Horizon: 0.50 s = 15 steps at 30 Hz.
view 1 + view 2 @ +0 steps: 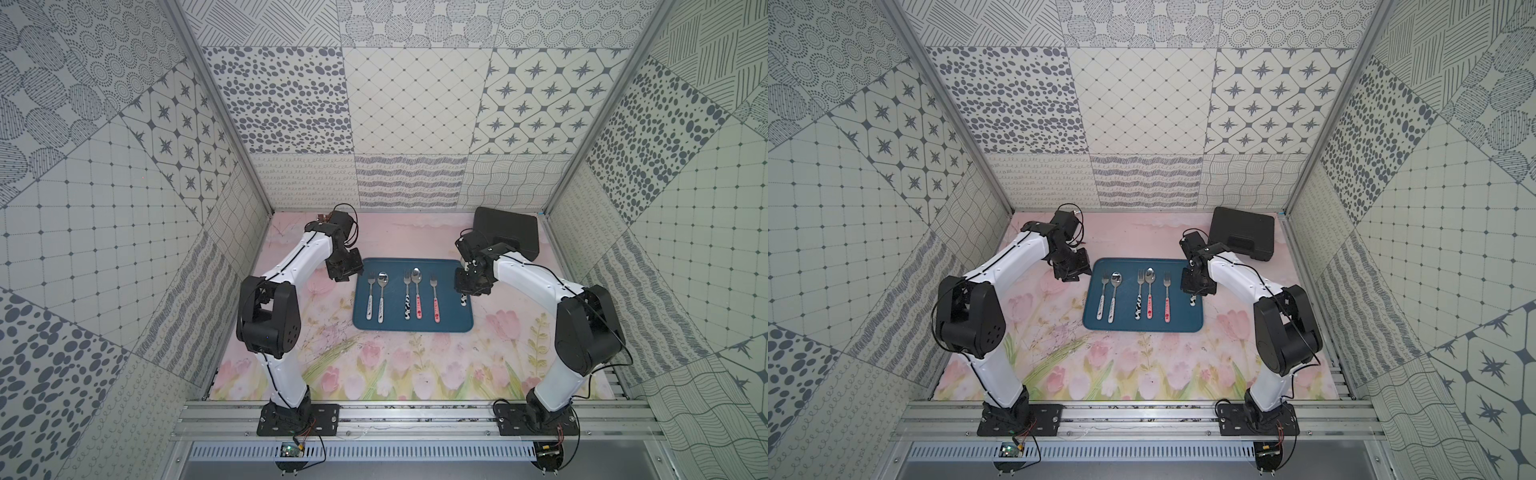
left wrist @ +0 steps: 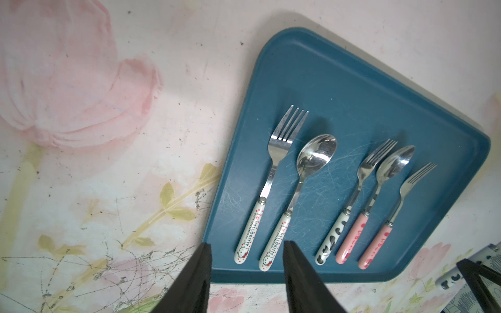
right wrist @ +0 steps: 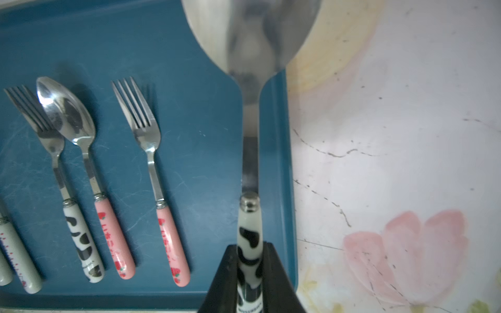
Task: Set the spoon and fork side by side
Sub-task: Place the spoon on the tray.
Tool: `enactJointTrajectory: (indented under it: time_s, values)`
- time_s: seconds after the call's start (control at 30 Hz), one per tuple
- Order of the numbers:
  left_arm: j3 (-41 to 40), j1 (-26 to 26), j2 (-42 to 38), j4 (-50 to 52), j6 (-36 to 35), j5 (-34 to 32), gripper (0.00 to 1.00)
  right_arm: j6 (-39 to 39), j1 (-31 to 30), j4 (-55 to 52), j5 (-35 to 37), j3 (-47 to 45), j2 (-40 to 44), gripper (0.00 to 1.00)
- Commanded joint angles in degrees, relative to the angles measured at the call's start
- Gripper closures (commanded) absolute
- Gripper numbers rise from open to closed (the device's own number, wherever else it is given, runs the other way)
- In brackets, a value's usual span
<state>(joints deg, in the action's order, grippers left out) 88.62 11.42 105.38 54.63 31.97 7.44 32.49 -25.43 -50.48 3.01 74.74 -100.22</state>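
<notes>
**Kid:** Flowery mat (image 1: 374, 365), blue tray (image 1: 415, 326). What are the arms doing?
**Pal:** Both bend, wrists down. Left gripper (image 2: 246, 244) hangs by the tray's far left corner, jaws apart. Right gripper (image 3: 249, 246) pinches the cow spoon (image 3: 249, 162) over the right edge.
**Kid:** Cow fork (image 3: 78, 238)?
**Pal:** Mid-tray. Only the right wrist view shows the spoon's bowl.

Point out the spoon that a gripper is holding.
The cow-patterned spoon, clamped in the right gripper; the white-handled spoon and pink-handled spoon lie flat on the blue tray.
</notes>
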Motion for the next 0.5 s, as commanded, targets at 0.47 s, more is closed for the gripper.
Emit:
enactJointTrajectory:
  time_s: [0.47]
  values:
    - [-2.6, -0.1, -3.2, 0.8, -0.5, 0.6, 0.52, 1.4, -6.1, 0.2, -3.7, 4.3, -9.0, 0.85]
